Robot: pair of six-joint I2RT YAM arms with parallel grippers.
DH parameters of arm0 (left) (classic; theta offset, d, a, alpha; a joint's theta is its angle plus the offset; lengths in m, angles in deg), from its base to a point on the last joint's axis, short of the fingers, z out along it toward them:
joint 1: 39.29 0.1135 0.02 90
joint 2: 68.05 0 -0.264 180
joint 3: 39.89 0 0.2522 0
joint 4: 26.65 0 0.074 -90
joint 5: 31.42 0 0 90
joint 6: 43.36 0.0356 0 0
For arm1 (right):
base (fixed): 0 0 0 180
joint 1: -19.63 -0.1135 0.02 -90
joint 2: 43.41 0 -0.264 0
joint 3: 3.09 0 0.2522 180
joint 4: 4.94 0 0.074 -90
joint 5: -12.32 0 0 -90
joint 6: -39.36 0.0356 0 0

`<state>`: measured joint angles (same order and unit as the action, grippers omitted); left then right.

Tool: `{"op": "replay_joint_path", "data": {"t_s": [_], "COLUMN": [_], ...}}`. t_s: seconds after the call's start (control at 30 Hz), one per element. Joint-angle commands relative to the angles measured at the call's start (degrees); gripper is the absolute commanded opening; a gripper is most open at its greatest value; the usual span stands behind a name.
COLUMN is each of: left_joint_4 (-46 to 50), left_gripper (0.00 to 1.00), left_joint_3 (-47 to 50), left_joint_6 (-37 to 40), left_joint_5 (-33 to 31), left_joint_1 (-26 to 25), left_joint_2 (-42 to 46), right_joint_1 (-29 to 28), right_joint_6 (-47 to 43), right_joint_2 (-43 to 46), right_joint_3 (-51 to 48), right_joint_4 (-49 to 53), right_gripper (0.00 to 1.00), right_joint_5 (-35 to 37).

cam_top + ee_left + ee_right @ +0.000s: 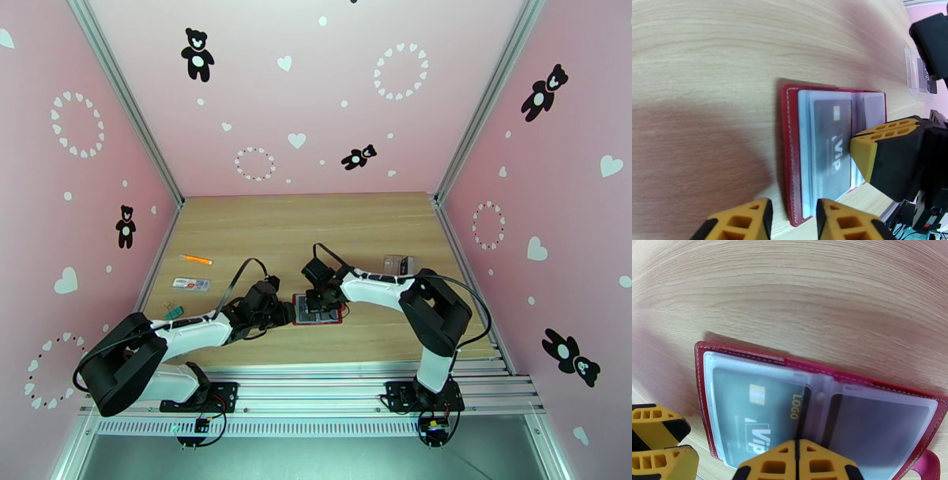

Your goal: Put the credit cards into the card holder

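Note:
The dark-red card holder (pixel 320 313) lies open on the table. In the right wrist view the card holder (pixel 746 354) shows a dark VIP credit card (pixel 750 417) in its left sleeve and a silvery-grey card (pixel 881 429) in its right sleeve. My right gripper (pixel 798 461) is shut, its tips resting at the fold, with nothing seen between them. My left gripper (pixel 792 221) stands open at the holder's (pixel 788 158) near edge, and the holder's corner shows in the gap. The VIP card (pixel 831 146) lies just beside the right gripper's finger (pixel 884 158).
A clear plastic case (pixel 399 263) with dark cards inside lies behind the right arm and shows again as the case (pixel 916 73) in the left wrist view. On the left lie an orange pen (pixel 195 259), a white-and-red strip (pixel 191 283) and a small green clip (pixel 172 311).

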<state>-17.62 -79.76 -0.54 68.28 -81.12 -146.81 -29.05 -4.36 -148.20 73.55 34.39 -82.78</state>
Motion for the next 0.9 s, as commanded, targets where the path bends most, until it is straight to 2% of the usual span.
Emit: {"op": "replay_joint_path", "data": {"t_s": [0.0,0.87], "left_joint_4": [0.2,-4.2], "left_gripper": [0.36,0.36], "left_joint_3": [-2.1,-5.8], "left_joint_6": [1.0,0.9], "left_joint_5": [0.9,4.5], "left_joint_1": [-0.5,-1.6], "left_joint_2": [1.0,-7.5], "right_joint_1": [-0.1,-0.1], "right_joint_6": [-0.3,-0.1], "right_joint_2": [-2.2,-2.0], "right_joint_3": [0.2,-1.1], "right_joint_4": [0.6,-0.6], "right_gripper": [0.04,0.03], "right_joint_5": [0.4,-0.1]}}
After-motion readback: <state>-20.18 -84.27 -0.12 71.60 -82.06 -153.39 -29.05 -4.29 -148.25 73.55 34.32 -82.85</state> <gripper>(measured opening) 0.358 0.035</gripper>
